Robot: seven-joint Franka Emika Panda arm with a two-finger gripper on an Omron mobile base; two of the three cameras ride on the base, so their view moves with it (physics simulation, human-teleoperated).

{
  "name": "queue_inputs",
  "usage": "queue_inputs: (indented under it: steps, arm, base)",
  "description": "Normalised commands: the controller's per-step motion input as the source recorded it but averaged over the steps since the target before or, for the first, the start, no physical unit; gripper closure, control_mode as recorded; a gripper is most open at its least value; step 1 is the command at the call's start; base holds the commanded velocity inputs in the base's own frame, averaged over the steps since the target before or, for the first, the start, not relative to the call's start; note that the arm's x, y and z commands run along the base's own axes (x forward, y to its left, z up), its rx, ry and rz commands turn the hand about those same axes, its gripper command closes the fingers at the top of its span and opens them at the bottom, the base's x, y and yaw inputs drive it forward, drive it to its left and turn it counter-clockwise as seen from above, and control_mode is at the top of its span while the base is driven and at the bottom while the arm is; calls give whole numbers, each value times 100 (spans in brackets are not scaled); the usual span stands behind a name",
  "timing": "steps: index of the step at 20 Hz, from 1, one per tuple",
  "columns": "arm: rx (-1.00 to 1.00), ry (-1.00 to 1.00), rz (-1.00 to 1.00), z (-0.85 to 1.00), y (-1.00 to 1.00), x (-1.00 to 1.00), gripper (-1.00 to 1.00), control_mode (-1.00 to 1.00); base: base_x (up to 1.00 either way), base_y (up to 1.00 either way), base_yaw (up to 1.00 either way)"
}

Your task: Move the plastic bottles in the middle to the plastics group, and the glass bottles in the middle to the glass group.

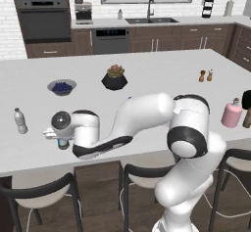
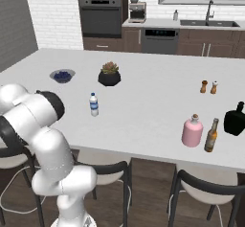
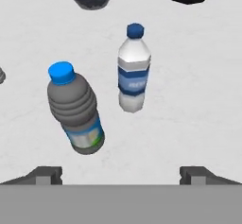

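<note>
The plastics part of the task seems to be in hand. The squat pale-pink glass bottle [image 2: 192, 131] already stands just beside the brownish glass bottle [image 2: 211, 136] and the black glass bottle [image 2: 234, 118].

In the hand view the gripper [image 3: 121, 173] has its fingers spread wide, with nothing between them. The grey-tinted plastic bottle with a blue cap [image 3: 75, 114] stands free at 10 o'clock from it. The clear plastic bottle with a blue label [image 3: 134, 72] stands further away at 12 o'clock, near the middle of the white counter [image 1: 162, 69].

Whether the grey bottle is about to be gripped or is already placed, the pictures do not settle. A small clear water bottle [image 1: 19, 121] stands near, at 9 o'clock. The next move probably calls for care not to tip the grey bottle.

The arm reaches low toward 9 o'clock along the near counter edge, with the elbow bent.
</note>
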Motion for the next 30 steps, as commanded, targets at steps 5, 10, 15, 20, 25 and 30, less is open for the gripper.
queue_inputs:
  steps: [5,10,15,20,25,30]
  arm:
    - [0,15,-3,42,-73,-37,-100,-100]
    - [0,21,0,43,-78,-27,-100,-100]
    - [0,12,0,28,-82,-22,-100,-100]
    - [0,5,0,24,-84,-1,-100,-100]
    - [-3,5,0,23,-84,4,-100,-100]
    - [-3,0,0,20,-69,19,-100,-100]
  base:
    - [0,0,0]
    - [0,0,0]
    - [0,0,0]
    - [0,0,0]
    - [0,0,0]
    - [0,0,0]
